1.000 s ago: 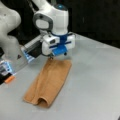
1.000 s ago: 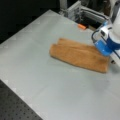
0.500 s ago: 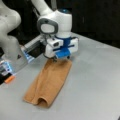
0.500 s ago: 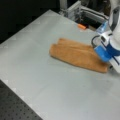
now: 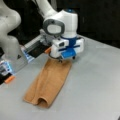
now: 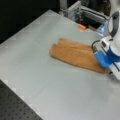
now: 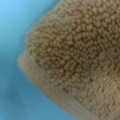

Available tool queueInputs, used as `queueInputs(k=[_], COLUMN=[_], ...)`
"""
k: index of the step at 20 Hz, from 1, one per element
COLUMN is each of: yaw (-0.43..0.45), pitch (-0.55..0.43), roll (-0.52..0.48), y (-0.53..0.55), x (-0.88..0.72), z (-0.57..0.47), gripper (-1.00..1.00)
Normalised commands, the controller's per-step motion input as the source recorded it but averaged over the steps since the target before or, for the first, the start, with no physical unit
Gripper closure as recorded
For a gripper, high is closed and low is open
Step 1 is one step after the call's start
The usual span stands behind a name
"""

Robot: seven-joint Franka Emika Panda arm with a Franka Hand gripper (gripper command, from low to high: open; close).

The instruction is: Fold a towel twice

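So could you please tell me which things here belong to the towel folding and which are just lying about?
Job in hand:
- towel, lying as a long strip
- hand, low at the towel's far end

Lying about:
- small orange object on the table
- metal rail

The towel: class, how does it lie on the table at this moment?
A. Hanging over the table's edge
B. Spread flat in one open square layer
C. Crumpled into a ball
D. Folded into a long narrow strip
D: in both front views the towel lies doubled into a long strip on the table, with the gripper at one end.
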Motion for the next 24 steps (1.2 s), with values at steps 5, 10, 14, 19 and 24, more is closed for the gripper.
queueInputs(k=[5, 10, 14, 19, 24], yaw=[0.072, 0.014, 0.024, 0.005, -0.035], pitch=[0.067, 0.039, -0.035, -0.044, 0.001], roll=[-0.228, -0.195, -0.148, -0.165, -0.25], y=[0.11, 0.19, 0.24, 0.26, 0.3], x=[0.02, -0.02, 0.07, 0.11, 0.09], z=[-0.12, -0.27, -0.28, -0.31, -0.3], gripper=[-1.0, -1.0, -1.0, -1.0, -1.0])
